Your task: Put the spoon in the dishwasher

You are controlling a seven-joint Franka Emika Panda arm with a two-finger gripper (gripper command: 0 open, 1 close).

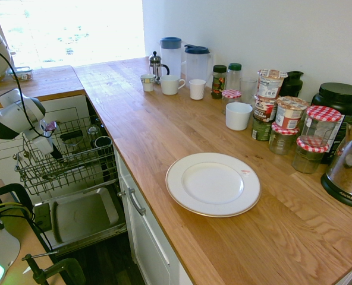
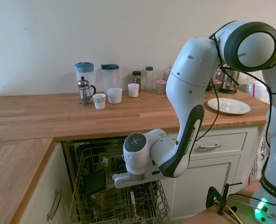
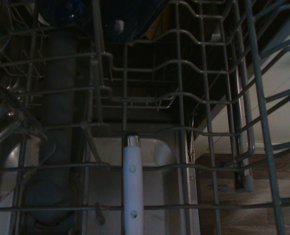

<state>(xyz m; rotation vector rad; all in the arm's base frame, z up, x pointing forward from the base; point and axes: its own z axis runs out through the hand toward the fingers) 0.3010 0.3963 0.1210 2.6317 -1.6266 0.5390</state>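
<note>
Resting at nine o'clock from the white Franka gripper (image 1: pixel 57 155), its grip impossible to tell, is a black rectangular container (image 2: pixel 94 182); at six, a white-handled metal utensil (image 2: pixel 134 201), not identifiable as the spoon, lies in the grey wire-racked dishwasher (image 2: pixel 161 205); at two, a round white plate (image 2: pixel 229 106), seen from the second exterior view.

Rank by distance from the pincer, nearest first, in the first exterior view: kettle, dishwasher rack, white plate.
1. Dishwasher rack: left, right at the pincer.
2. White plate: mid-picture, on the counter.
3. Kettle: far right, at the picture's edge.
</note>
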